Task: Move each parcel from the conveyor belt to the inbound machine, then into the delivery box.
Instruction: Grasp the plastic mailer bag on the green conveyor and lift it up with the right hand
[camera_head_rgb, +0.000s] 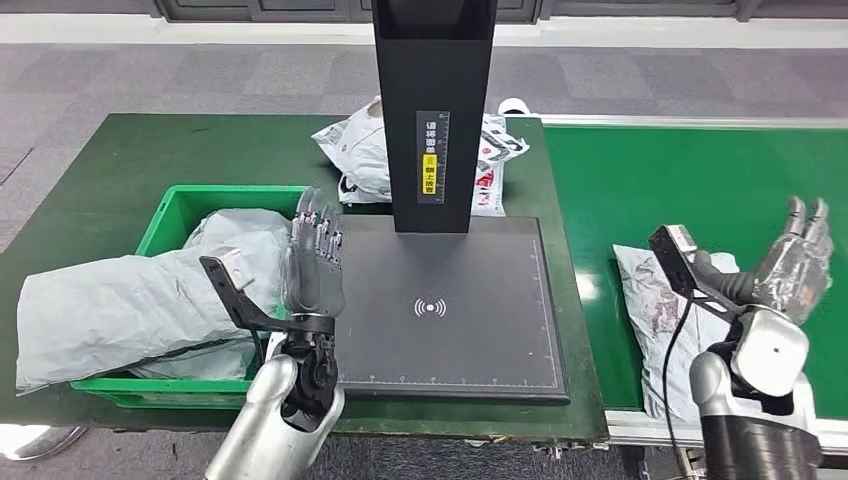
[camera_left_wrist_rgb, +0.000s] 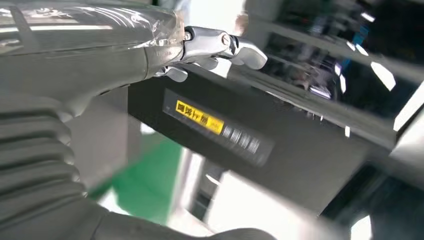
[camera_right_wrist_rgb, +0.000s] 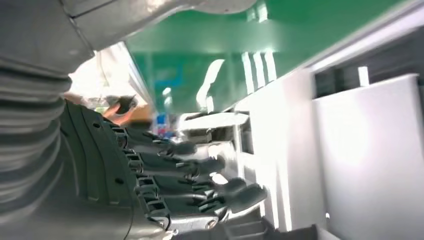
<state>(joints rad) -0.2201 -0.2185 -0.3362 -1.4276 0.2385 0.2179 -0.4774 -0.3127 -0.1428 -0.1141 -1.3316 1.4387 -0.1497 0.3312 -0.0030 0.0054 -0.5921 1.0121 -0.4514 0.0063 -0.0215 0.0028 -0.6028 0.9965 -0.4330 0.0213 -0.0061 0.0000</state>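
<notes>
Parcels: 1 on conveyor belt (camera_head_rgb: 700, 170), at least 2 in delivery box (camera_head_rgb: 175, 215).

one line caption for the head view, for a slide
Both hands, left and right, open; grey parcel waits on the conveyor belt.

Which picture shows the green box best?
The head view: the green box sits whole beside the scanner pad, stuffed with grey parcels. Neither wrist view shows the box.

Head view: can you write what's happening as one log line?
left hand: open, empty | right hand: open, above grey parcel on belt | scanner plate: bare | green box: parcels inside
</notes>
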